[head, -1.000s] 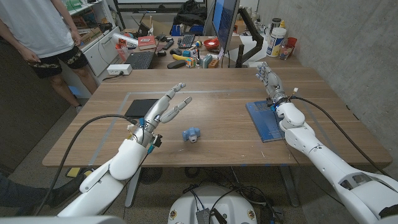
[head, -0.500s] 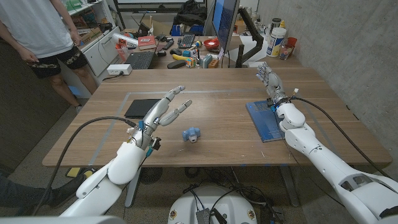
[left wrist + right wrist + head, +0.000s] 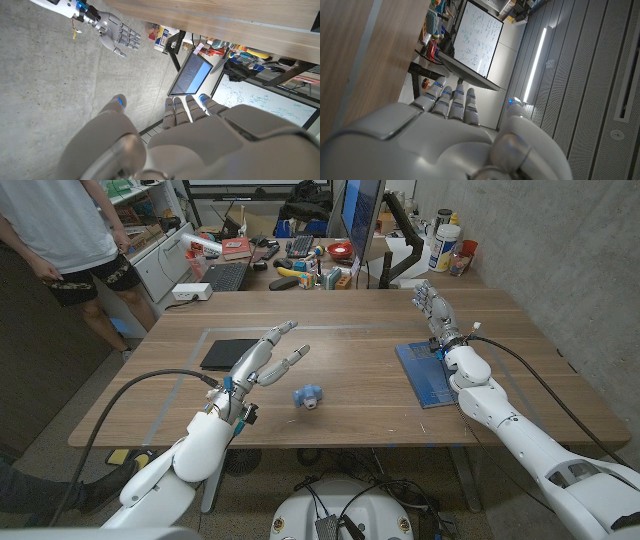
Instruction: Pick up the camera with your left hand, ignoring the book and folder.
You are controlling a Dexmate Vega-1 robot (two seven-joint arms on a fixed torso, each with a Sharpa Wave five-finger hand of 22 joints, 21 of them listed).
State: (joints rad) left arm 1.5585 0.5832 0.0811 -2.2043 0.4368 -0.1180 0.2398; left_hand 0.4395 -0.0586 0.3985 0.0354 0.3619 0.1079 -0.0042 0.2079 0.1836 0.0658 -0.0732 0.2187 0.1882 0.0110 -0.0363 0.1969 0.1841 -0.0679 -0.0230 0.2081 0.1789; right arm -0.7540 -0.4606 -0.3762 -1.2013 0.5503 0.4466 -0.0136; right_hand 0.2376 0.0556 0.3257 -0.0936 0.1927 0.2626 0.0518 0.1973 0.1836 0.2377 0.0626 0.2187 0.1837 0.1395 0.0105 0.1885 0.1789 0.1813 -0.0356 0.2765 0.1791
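Our left hand (image 3: 268, 356) hangs over the surface (image 3: 350, 330) with fingers spread and nothing in them, just to the left of the small blue camera (image 3: 308, 396), which sits alone near the front middle. Over the last second the hand has barely shifted, drifting a touch toward the camera's side while the forearm draws in; the camera itself has not moved. We judge the reach is under way but the grasp has not begun: the hand must come down and to the right before it can close.

The dark folder (image 3: 228, 353) lies flat beyond the left hand, and the blue book (image 3: 428, 374) lies near the right edge beside our right hand (image 3: 431, 304), whose fingers are extended side by side and hold nothing.

The head view alone places the camera against the hand. The left wrist view gives us the spread fingers (image 3: 176, 107) from behind, and the right hand (image 3: 118, 38) across the way, open.
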